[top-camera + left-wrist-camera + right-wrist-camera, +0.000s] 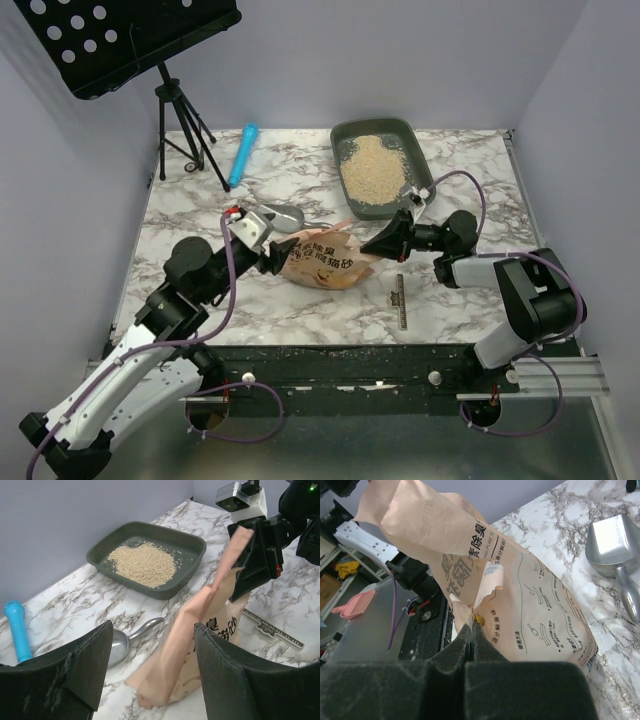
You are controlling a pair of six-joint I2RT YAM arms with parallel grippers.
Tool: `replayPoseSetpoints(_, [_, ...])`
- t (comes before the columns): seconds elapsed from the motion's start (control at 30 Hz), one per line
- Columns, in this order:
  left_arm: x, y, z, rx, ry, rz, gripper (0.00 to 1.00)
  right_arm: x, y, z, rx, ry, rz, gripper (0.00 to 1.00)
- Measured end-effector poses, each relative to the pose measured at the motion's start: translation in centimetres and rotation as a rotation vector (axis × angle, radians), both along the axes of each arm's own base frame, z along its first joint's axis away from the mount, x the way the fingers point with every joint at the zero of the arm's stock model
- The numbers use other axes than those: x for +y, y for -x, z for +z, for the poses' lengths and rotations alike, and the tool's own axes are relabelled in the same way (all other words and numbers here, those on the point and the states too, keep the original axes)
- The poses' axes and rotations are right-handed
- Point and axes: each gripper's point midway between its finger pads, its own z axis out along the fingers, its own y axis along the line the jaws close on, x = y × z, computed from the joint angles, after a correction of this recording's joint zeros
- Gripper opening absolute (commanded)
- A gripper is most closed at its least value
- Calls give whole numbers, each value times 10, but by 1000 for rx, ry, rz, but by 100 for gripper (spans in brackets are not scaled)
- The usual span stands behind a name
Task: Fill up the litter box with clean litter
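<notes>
Now, right tool [471, 630] pinching orange bag [322, 262], left tool [152, 630] wide, clean litter [368, 170] in litter box [412, 148].

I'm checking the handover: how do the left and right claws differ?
The left claw stands open, the orange bag loose between its jaws; the right claw is shut, pinching a torn flap of the bag. The left reaches from the bag's left, the right from its right. Both are black.

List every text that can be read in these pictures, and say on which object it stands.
"除臭": large black print on the orange bag.
"使用方法": small heading, same bag.
"猫砂": same bag, top view.
"PURE": same bag, right wrist view.
Finer bag print and the ruler marks: too small to read.
</notes>
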Motion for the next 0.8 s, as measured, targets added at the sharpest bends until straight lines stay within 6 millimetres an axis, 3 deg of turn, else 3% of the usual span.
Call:
replayPoseSetpoints(0.17, [22, 14, -15, -22, 20, 45, 77, -1, 0, -1, 11, -1, -11, 0])
replayPoseSetpoints(0.33, [33, 13, -60, 40, -22, 79, 82, -1, 0, -2, 13, 0, -11, 0])
replayPoseSetpoints(0.43, [36, 10, -77, 71, -40, 91, 83, -1, 0, -2, 12, 0, -11, 0])
replayPoseSetpoints(0.57, [39, -7, -91, 121, -43, 102, 84, -1, 0, -2, 10, 0, -10, 0])
replayPoseSetpoints(0.8, [34, -40, -90, 173, 94, 24, 81, -3, 1, -3, 12, 3, -4, 0])
